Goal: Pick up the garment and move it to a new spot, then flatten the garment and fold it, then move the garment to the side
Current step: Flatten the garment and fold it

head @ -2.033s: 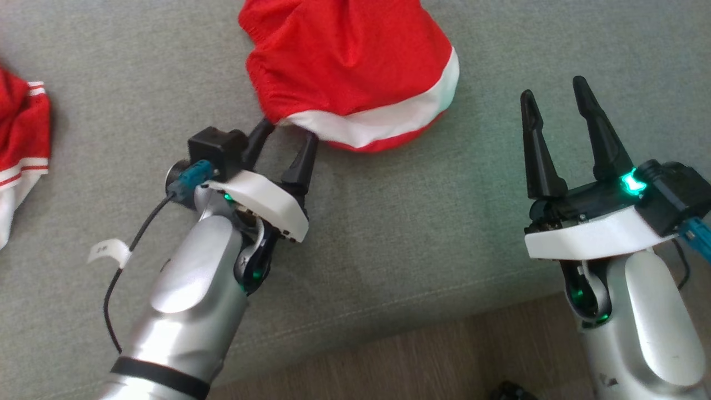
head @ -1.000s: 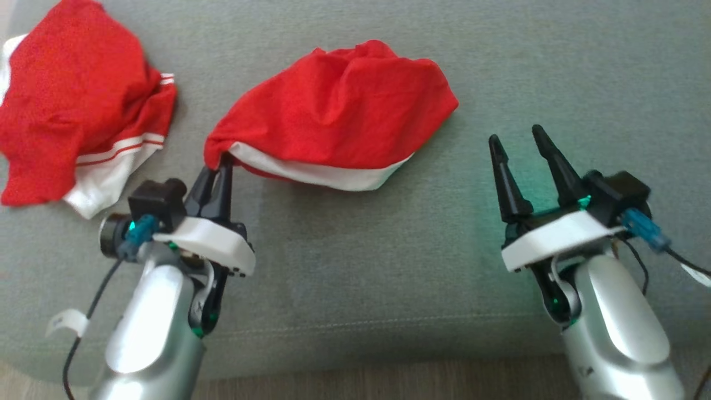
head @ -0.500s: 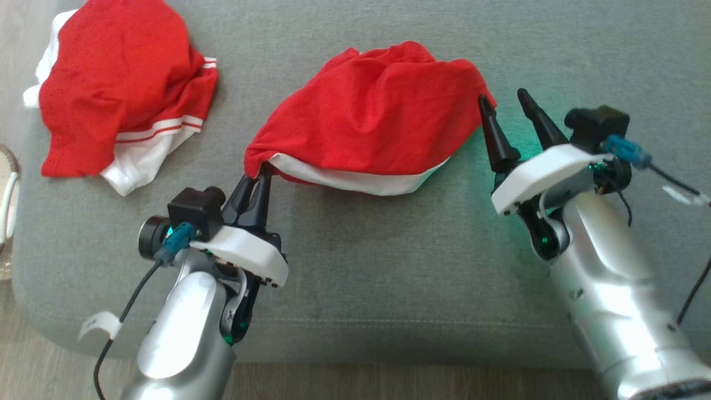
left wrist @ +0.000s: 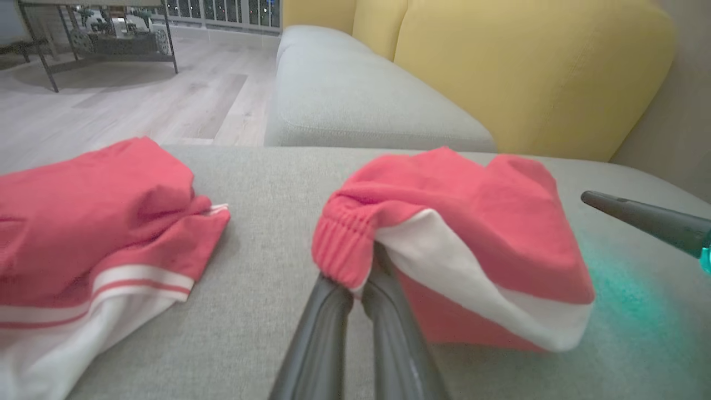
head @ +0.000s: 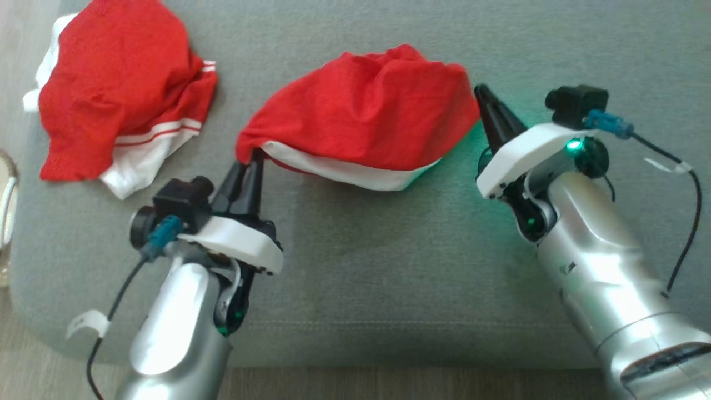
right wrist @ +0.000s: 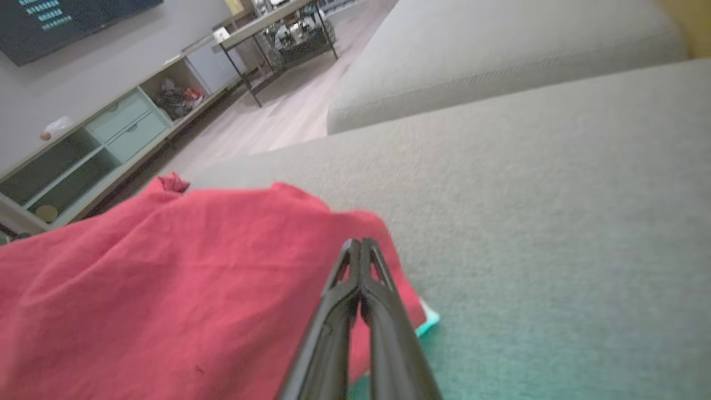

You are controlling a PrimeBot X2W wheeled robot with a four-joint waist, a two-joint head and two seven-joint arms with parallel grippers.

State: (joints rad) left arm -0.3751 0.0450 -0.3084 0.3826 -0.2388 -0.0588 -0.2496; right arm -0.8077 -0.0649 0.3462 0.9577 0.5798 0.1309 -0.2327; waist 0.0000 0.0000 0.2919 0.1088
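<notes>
Grey cushion (head: 389, 266), garment (head: 361, 116) pinched by left tool (head: 253, 160)

No text can be read with certainty. The dark screen (right wrist: 66, 19) carries pale rows, perhaps letters, but blurred; the right forearm (head: 589, 261) bears a tiny unreadable mark.

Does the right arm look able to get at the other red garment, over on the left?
Probably not as things stand: the other garment lies far left on the cushion, beyond the held garment and the left gripper, while the right gripper sits at the held garment's right edge.
</notes>
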